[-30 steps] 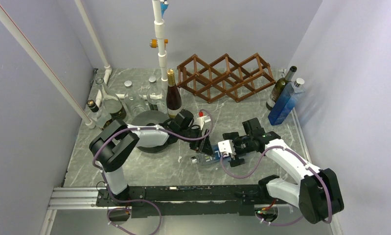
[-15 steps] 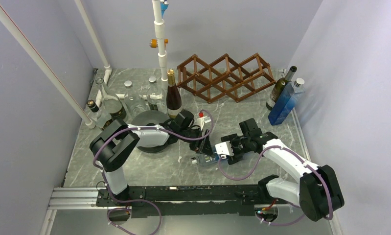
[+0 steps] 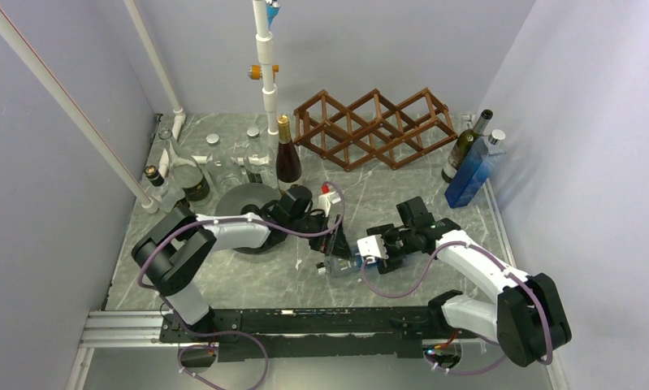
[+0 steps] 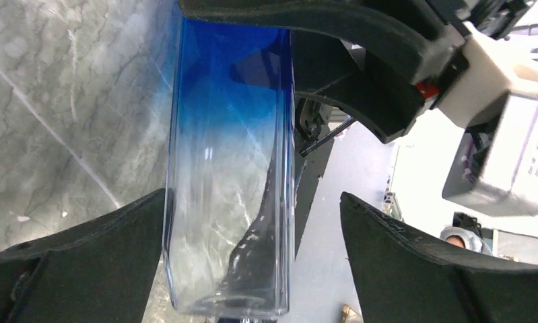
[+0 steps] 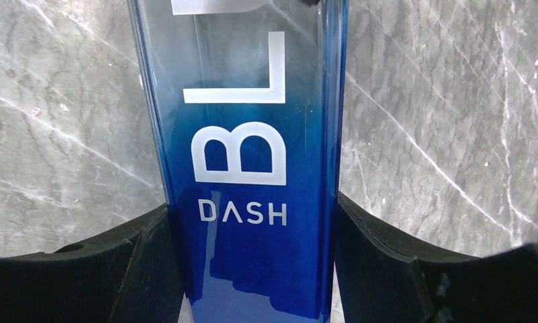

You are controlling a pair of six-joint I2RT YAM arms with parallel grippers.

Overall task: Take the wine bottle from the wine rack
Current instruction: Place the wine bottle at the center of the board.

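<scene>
The wine bottle (image 3: 339, 265), square glass fading from blue to clear, lies low over the marble table near the front middle. My right gripper (image 3: 358, 255) is shut on its blue end, both pads pressed to its sides (image 5: 251, 205), white lettering facing the camera. My left gripper (image 3: 335, 244) stands open around the clear end (image 4: 252, 202): one finger (image 4: 84, 249) lies against the glass (image 4: 229, 168), the other (image 4: 414, 249) stands well apart. The brown lattice wine rack (image 3: 375, 127) at the back holds nothing.
A dark gold-capped bottle (image 3: 287, 154) and clear glass bottles (image 3: 215, 166) stand back left by a grey round plate (image 3: 252, 213). A green bottle (image 3: 465, 146) and a blue square bottle (image 3: 473, 171) stand at the right wall. A white pipe stand (image 3: 266, 65) rises behind.
The right gripper closed on the bottle's blue end. The left gripper's jaws then spread apart, and the left arm shifted a little to the left.
</scene>
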